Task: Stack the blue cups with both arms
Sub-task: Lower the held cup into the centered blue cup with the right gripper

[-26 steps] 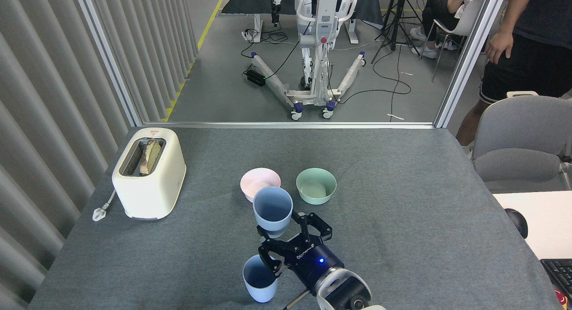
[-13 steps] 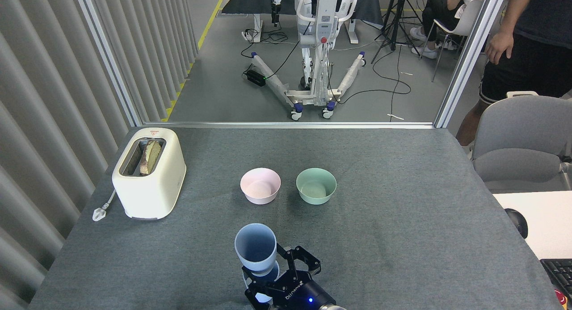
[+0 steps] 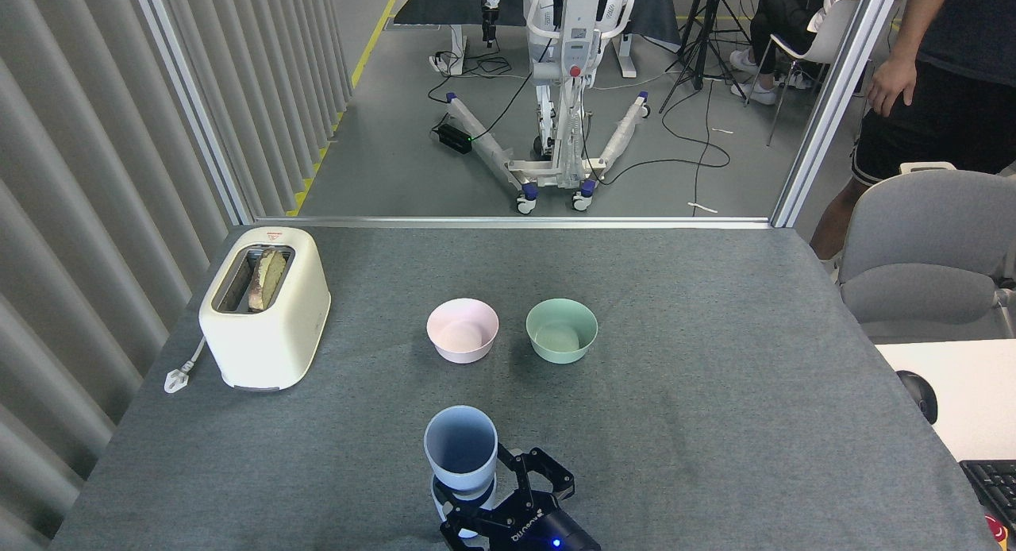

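The right gripper (image 3: 496, 499) comes in at the bottom edge of the head view, its black fingers (image 3: 548, 475) spread around the lower part of the upper blue cup (image 3: 460, 456); the fingers are opening, so the gripper is letting go of this cup. The cup stands upright with its mouth open to the camera. Directly under it, the pale rim of the lower blue cup (image 3: 439, 497) shows just below and left of the upper one; the upper cup's base appears to sit inside that rim, though how deep it has gone cannot be told.

The gripper body carries small white lettering (image 3: 524, 538), seen upside down and too small to read, and a blue light (image 3: 556, 544) just below it. The left gripper is out of view.

Farther back on the grey bench (image 3: 714, 376), well apart from the cups, sit a pink bowl (image 3: 463, 330) and a mint-green bowl (image 3: 561, 330) side by side. A cream toaster (image 3: 266, 309) with bread in its slot stands at the left.
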Motion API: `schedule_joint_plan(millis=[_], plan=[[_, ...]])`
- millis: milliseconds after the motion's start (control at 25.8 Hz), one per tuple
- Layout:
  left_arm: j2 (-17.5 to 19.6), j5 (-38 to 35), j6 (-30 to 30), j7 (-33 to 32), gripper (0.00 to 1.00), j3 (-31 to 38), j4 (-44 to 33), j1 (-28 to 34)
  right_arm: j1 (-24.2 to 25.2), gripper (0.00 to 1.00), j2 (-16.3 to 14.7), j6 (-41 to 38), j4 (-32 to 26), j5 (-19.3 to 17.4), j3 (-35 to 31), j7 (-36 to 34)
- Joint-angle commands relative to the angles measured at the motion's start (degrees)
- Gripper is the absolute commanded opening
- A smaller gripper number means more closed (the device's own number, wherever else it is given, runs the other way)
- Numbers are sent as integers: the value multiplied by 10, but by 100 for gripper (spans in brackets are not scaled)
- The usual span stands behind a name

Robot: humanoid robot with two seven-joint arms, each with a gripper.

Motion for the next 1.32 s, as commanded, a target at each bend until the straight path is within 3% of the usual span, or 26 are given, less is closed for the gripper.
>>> schedule_joint_plan(millis=[0, 116, 232, 658, 1277], plan=[[0, 0, 0, 0, 100, 1, 0, 0, 1, 62, 1, 1, 6, 0, -1, -1], [0, 0, 0, 0, 100, 1, 0, 0, 1, 77, 3, 1, 7, -1, -2, -1], [0, 0, 0, 0, 100, 1, 0, 0, 1, 83, 3, 1, 13, -1, -2, -1], [0, 0, 0, 0, 100, 1, -1, 0, 1, 91, 3, 1, 14, -2, -2, -1], [0, 0, 0, 1, 100, 1, -1, 0, 0, 93, 6, 1, 13, -4, -3, -16]])
